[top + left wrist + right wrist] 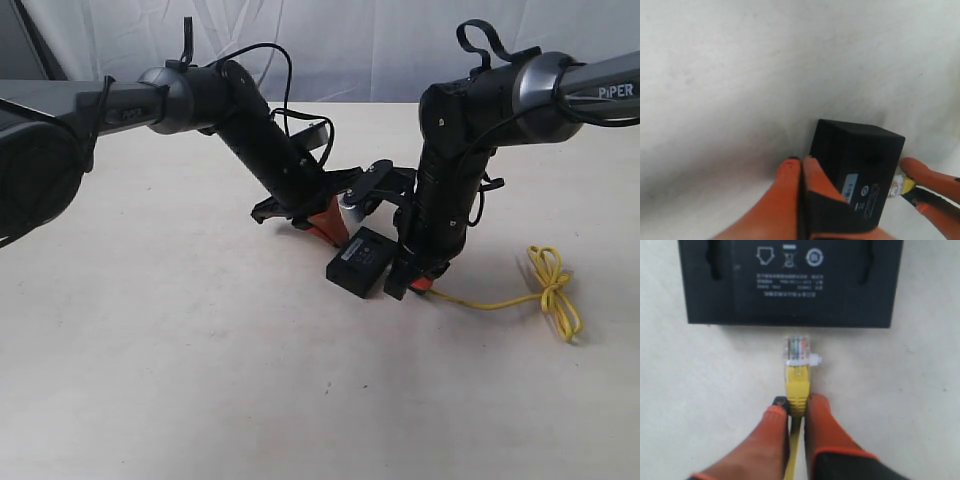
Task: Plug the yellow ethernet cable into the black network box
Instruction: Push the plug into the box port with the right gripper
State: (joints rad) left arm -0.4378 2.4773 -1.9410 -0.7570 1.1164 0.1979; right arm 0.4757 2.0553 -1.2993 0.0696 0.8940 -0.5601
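Across the table [200, 380], with both arms reaching to it: the black network box [358, 262], flat near the middle. Met at its far side by the left jaws, seemingly together with nothing between. Clamped in the right jaws: the yellow ethernet cable [796, 390], gripped just behind the clear plug [797, 351]. Grasp and line-up apparently done; not yet plugged in, insertion left to do. Only from the right wrist view: a bare gap between plug tip and box edge, no port visible. Only from the exterior view: the loose knot [553, 285], well apart at that view's right
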